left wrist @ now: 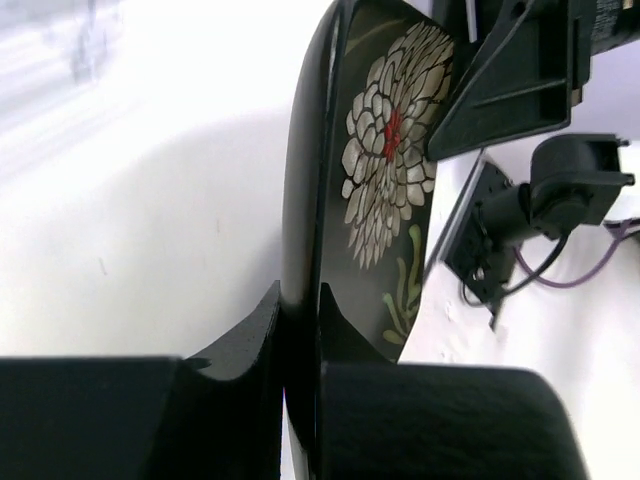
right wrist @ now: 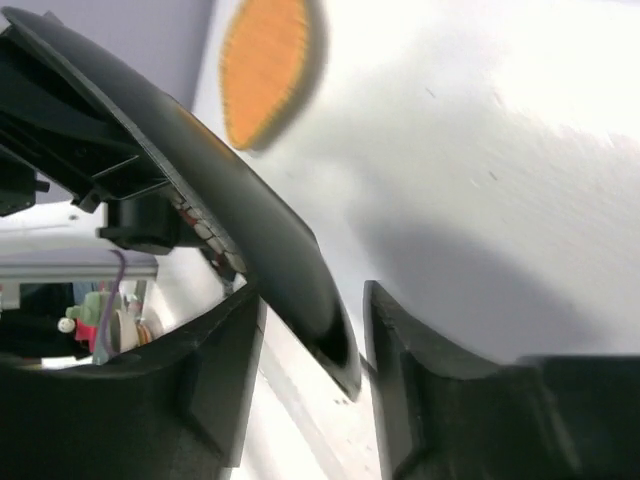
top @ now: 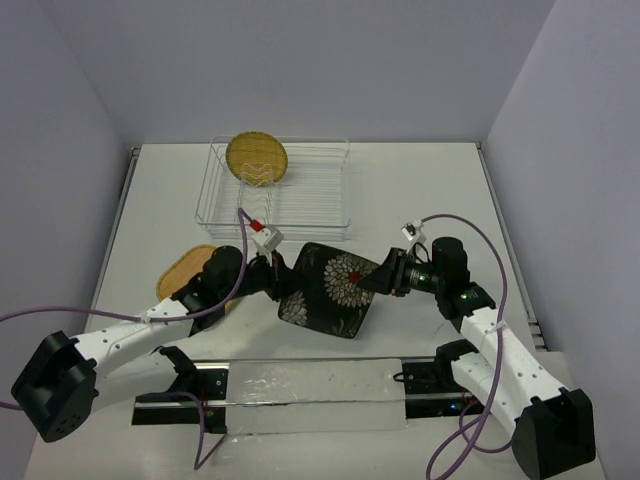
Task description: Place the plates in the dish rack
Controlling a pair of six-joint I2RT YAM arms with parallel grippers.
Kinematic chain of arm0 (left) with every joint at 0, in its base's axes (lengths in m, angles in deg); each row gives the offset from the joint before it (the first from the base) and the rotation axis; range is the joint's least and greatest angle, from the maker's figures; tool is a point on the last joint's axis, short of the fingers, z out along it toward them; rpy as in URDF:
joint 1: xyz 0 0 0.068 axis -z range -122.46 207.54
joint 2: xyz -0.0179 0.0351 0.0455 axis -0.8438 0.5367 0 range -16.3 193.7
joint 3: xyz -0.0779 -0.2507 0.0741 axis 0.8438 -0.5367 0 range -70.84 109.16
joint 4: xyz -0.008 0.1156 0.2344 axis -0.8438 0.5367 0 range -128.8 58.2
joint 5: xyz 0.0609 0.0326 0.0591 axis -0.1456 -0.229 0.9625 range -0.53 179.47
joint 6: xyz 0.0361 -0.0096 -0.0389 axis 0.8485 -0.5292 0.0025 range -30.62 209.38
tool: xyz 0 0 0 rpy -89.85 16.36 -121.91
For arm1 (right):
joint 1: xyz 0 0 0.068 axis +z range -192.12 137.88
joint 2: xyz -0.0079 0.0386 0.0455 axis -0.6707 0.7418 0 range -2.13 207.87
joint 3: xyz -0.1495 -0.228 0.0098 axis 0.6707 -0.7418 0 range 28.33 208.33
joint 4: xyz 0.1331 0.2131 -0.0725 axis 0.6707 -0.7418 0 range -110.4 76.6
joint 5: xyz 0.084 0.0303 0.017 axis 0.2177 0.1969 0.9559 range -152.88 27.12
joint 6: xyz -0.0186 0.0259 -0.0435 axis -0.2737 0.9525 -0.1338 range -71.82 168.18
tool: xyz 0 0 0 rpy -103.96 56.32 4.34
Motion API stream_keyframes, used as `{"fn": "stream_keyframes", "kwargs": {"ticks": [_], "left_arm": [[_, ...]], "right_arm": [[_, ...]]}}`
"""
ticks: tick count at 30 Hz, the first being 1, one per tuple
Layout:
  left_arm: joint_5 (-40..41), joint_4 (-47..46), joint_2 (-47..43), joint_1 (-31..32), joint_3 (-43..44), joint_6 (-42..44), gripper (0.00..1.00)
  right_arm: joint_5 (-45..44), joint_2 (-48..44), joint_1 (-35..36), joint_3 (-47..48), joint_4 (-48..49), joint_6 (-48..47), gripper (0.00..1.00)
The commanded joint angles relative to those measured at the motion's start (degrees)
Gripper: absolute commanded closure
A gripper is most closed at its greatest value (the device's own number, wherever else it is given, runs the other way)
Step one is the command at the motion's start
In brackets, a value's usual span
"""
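Plate count: I tally three: one yellow plate (top: 257, 158), one black square plate (top: 335, 292) and one bamboo plate (top: 183, 268).
Rack count: I see one dish rack (top: 320, 205), silvery wire, at the far side of the table (top: 430, 190), a little left of centre.
Yellow plate: it is round and stands upright on its edge in the far-left corner of the dish rack. It is the one plate I see loaded.
Bamboo plate: it is tan and lies flat on the table at the near left, partly under my left arm. On the right wrist camera it is only a blurred orange oval (right wrist: 265, 70).
Black square plate: it has white flowers with a red centre. It sits tilted between my two grippers, in front of the dish rack and apart from it. I cannot tell whether its lower corner touches the table.
Left gripper (top: 283, 282): the fingers (left wrist: 240, 350) are closed tight on the left edge of the black square plate (left wrist: 385, 170), one on each face.
Right gripper (top: 380, 278): the fingers (right wrist: 400, 370) stand parted either side of the opposite rim (right wrist: 250, 220). I see a gap between the rim and one finger, so there is no clamp there.
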Motion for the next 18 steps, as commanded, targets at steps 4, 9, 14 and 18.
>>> {"fn": "stream_keyframes", "kwargs": {"ticks": [4,9,14,18], "left_arm": [[6.8,11.3,-6.2,0.8,22.1,28.4,1.00],[13.0,25.5,-4.4,-1.9,36.1,47.7,1.00],[11.5,42.7,7.1,-10.0,57.0,67.0,1.00],[17.4,56.9,19.4,-16.4,72.8,84.9,1.00]], "right_arm": [[-1.8,-3.7,-1.5,9.3,-7.4,-5.1,0.32],[-4.6,-6.4,-2.7,10.0,-10.5,-7.6,0.26],[-11.7,-8.4,-3.2,12.2,-12.7,-9.3,0.21],[-19.0,-7.0,-3.5,15.5,-16.4,-11.0,0.21]]}}
